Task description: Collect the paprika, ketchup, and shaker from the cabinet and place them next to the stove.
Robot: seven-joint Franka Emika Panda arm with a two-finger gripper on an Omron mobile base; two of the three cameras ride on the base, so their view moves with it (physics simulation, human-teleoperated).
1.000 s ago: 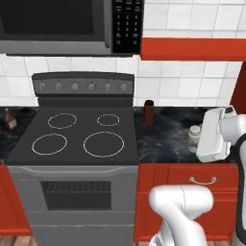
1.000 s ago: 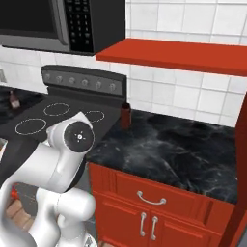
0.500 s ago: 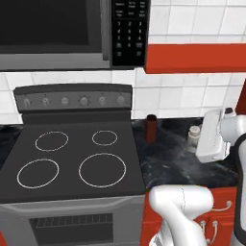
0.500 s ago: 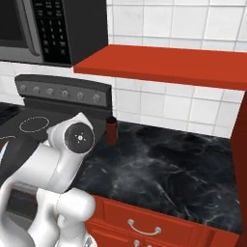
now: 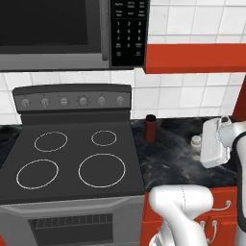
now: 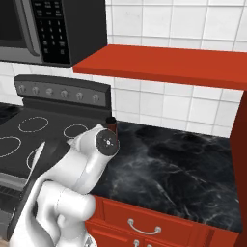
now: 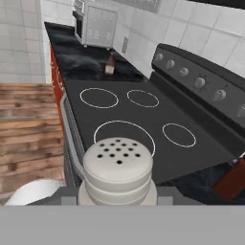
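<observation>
Gripper (image 5: pixel 204 146) clamped on the small light grey metallic shaker with a perforated rounded top (image 7: pixel 118 167), hanging over the counter beside the stove.

Closest to the hand, the shaker sits between the jaws, its holed top facing the hand camera and its long axis running roughly along the hand's line of sight. Just below and ahead lies the black marbled counter (image 5: pixel 168 158), bare on the strip before the cooktop. Ahead and to one side of the hand stands the tall dark-red paprika jar with a black lid (image 5: pixel 150 127), close to the stove's edge. Beyond it spreads the black glass stove with four white ring burners (image 7: pixel 124 115). Past the stove's far edge stands the slim red-brown ketchup bottle (image 7: pixel 110 64). The set-down probably wants a short drop near the paprika.
</observation>
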